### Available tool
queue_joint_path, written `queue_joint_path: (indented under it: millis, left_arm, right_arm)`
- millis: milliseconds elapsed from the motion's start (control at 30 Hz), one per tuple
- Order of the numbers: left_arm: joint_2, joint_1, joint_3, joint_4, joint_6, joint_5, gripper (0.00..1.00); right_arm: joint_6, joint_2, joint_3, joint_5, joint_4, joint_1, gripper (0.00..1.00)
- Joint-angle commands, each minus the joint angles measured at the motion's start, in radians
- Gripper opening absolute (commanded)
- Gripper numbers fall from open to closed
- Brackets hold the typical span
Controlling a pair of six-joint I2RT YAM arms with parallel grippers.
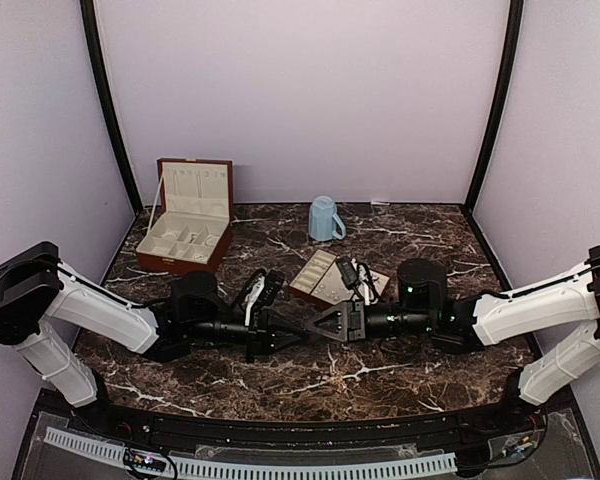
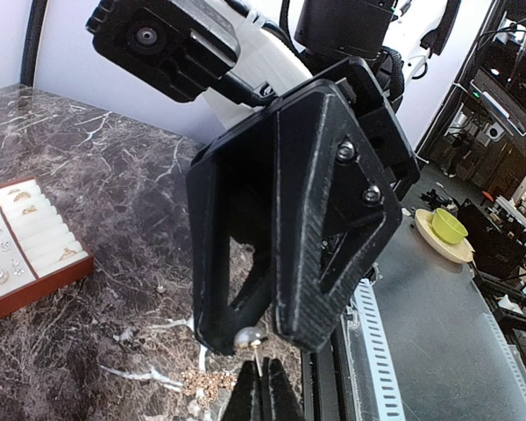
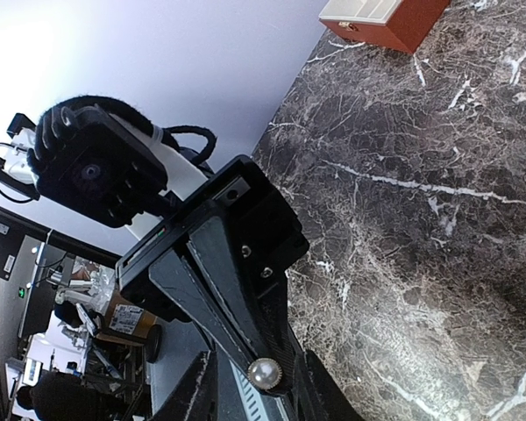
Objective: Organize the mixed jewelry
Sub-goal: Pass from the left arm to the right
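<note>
Marble counter (image 1: 400, 385). Open wooden box (image 1: 185, 230) back L. Tray (image 1: 325, 277) mid, mug (image 1: 325, 218) behind it. L tool (image 1: 288, 328) & R tool (image 1: 318, 325) meet tip to tip well above counter, near tray. L tool clamped on pearl stud (image 3: 265, 374). R tool's fingers apart, flanking the pearl. Other mixed jewelry (image 2: 0, 274) sits in tray; marble veining on counter below tools.

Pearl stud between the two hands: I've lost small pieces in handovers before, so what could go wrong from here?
1. The pearl stud is pinched only at the very tips of the left hand, while the right hand stands open around it; a mistimed release or nudge could drop it.
2. It hangs above the veined marble table, with a brownish patch in the marble below; a fallen stud could roll and be hard to spot.
</note>
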Motion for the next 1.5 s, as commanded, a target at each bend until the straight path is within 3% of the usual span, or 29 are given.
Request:
queue_joint_path:
  millis: [0, 733, 767, 867, 1033, 1133, 1300, 1467]
  left_arm:
    - [-0.036, -0.005, -0.002, 0.011, 0.012, 0.016, 0.0]
    - [-0.036, -0.005, -0.004, 0.007, 0.013, 0.002, 0.01]
    - [-0.037, -0.005, -0.006, 0.005, 0.013, -0.004, 0.04]
    - [-0.052, -0.005, -0.011, -0.005, 0.017, -0.018, 0.34]
    - [-0.112, -0.005, -0.045, -0.035, 0.03, -0.082, 0.59]
    - [-0.181, -0.004, -0.049, -0.096, 0.029, -0.124, 0.62]
    - [-0.306, 0.025, 0.057, -0.476, 0.012, -0.287, 0.64]
    - [-0.424, 0.194, 0.146, -0.723, -0.059, -0.229, 0.67]
  right_arm:
    - [-0.009, 0.012, 0.033, -0.019, 0.042, 0.008, 0.29]
    - [-0.015, -0.017, 0.013, 0.033, 0.024, 0.008, 0.14]
    - [-0.017, -0.025, 0.01, 0.045, 0.019, 0.008, 0.14]
    - [-0.026, -0.054, 0.007, 0.092, -0.018, 0.002, 0.14]
    - [-0.067, -0.099, 0.022, 0.172, -0.16, -0.04, 0.14]
    - [-0.117, -0.116, 0.039, 0.218, -0.261, -0.075, 0.14]
    - [-0.209, -0.129, 0.075, 0.268, -0.395, -0.152, 0.14]
    - [-0.271, -0.099, 0.102, 0.27, -0.462, -0.249, 0.14]
